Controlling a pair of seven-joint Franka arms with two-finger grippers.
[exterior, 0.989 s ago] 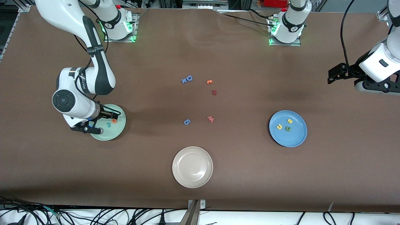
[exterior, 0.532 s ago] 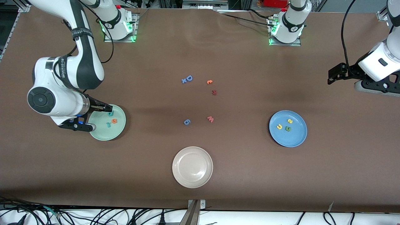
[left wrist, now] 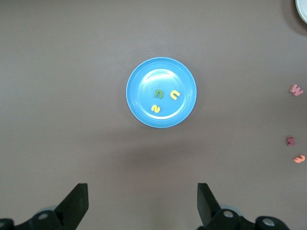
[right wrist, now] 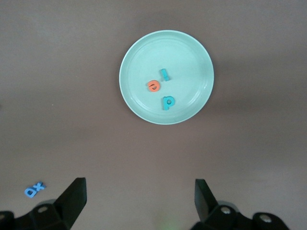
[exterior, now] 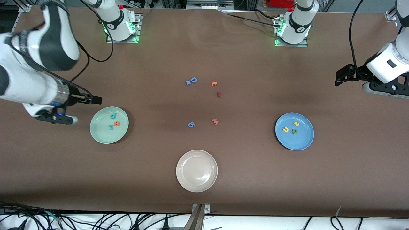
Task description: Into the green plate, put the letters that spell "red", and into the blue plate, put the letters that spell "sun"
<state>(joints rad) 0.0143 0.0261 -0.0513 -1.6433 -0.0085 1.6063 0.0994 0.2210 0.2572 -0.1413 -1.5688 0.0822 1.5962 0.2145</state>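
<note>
The green plate [exterior: 99, 131] [right wrist: 139, 62] holds a teal d [exterior: 113, 116] [right wrist: 167, 102], an orange e [exterior: 117, 123] [right wrist: 153, 86] and a teal r [exterior: 111, 127] [right wrist: 165, 74]. In the blue plate [exterior: 303, 140] [left wrist: 141, 86] lie a yellow 2 [exterior: 296, 124] [left wrist: 155, 109], a yellow u [exterior: 285, 129] [left wrist: 175, 95] and a green n [exterior: 294, 131] [left wrist: 158, 94]. My right gripper [exterior: 94, 100] [right wrist: 140, 191] hangs open and empty over bare table beside the green plate. Over the left arm's end of the table, my left gripper [exterior: 338, 78] [left wrist: 143, 191] waits open and empty.
A beige-white plate [exterior: 185, 159] lies near the front edge. Mid-table lie a blue D with an x [exterior: 191, 80] [right wrist: 34, 189], an orange c-like letter [exterior: 214, 83], a dark red letter [exterior: 219, 94], a pink w [exterior: 215, 121] and a blue letter [exterior: 190, 124].
My right arm has lifted off the green plate and drawn back toward its own end of the table, uncovering the teal d in the plate. The left arm has barely moved.
</note>
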